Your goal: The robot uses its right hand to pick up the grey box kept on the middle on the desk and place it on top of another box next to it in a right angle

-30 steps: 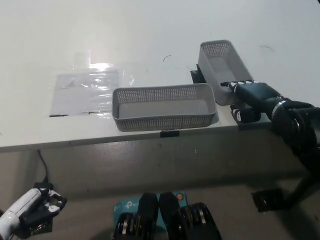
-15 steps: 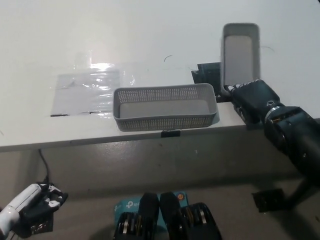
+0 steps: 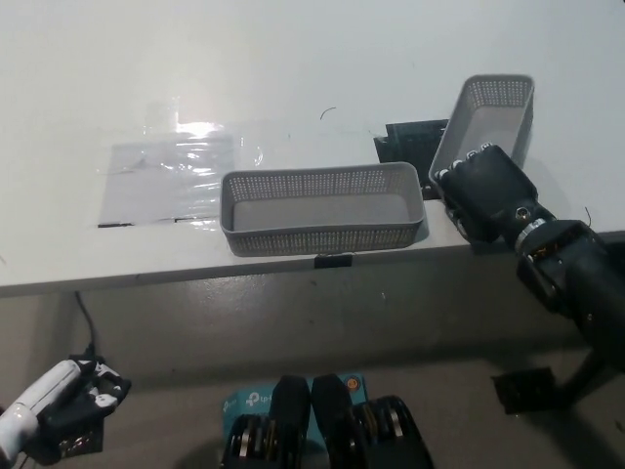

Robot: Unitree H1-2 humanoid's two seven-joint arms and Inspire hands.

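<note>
The black right hand (image 3: 485, 188) has its fingers wrapped around the near end of a grey box (image 3: 485, 122), holding it tilted off the desk (image 3: 293, 59) at about two o'clock from the other grey box (image 3: 322, 208) — the two apart. The white left hand (image 3: 49, 410) rests at seven o'clock; its fingers are nearly closed.
</note>
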